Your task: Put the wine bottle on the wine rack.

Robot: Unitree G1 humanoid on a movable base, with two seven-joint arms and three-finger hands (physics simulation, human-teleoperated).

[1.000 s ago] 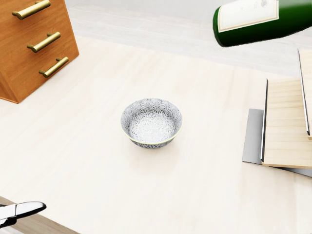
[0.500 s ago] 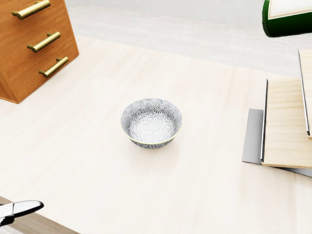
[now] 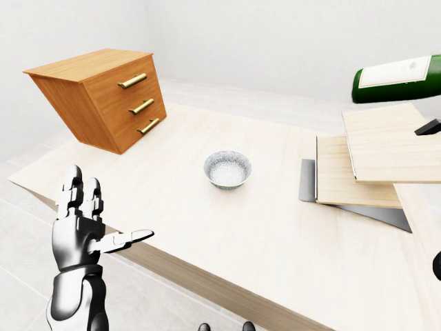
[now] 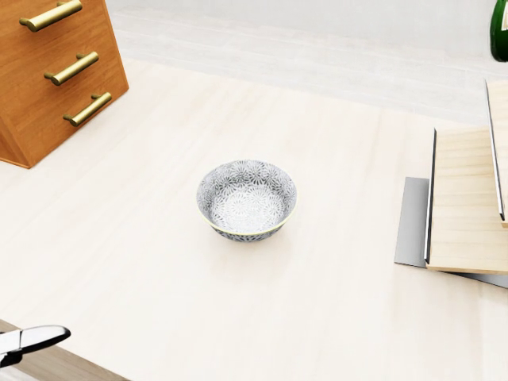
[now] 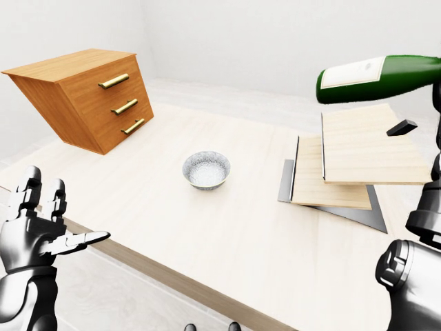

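The wine bottle (image 5: 377, 78) lies on its side in the air above the wine rack (image 5: 358, 162), its base pointing toward the left of the right-eye view and its neck running off the right edge. The rack reads as 2 pale slanted boards on a grey base, set at the right side of the light wooden surface (image 5: 207, 227). Only part of the right hand shows at the right edge, at the bottle's neck, so whether its fingers are closed round the bottle cannot be told. The left hand (image 3: 81, 227) hangs open, fingers spread, just off the near edge of the surface and holds nothing.

The main risk, as I judge it, is the release. The boards slope, and a round bottle laid down loosely could roll or slide off onto the surface. Lowered too steeply, the base could strike the upper board's edge and tip the rack. A drifting bottle could also roll toward the patterned bowl (image 4: 247, 200), which sits well apart, near the middle. The drawer chest (image 3: 103, 96) is far off at the left and out of harm's way.
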